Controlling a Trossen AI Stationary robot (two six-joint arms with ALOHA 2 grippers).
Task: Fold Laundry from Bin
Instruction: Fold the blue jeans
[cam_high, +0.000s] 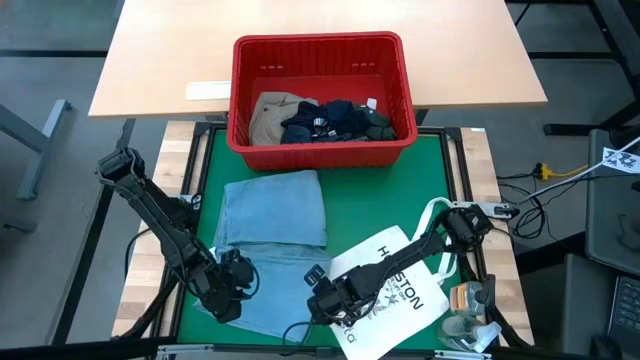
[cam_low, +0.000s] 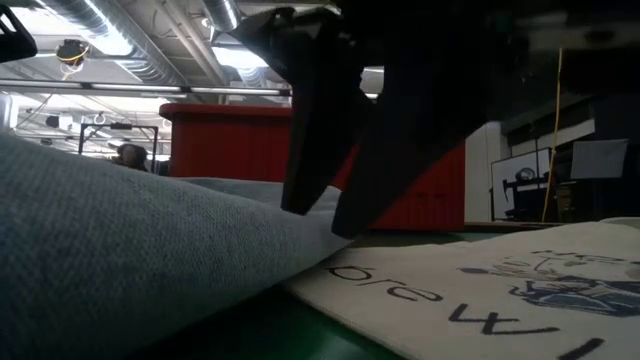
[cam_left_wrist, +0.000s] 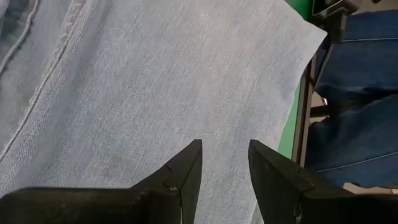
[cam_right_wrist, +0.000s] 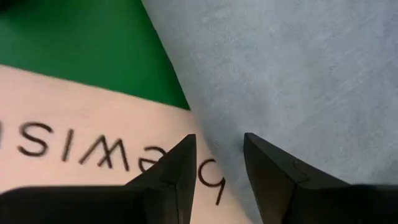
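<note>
reading "houston" on the white tote bag (cam_high: 395, 290) beside light blue denim (cam_high: 272, 215).

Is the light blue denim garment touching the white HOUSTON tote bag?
Touching. In the right wrist view the denim garment lies over the tote bag's edge with no green mat between; the low view agrees.

Matt, finely woven light blue denim (cam_high: 272, 215), a glossy red plastic bin (cam_high: 322, 60), smooth pale wood counter (cam_high: 170, 60)
</note>
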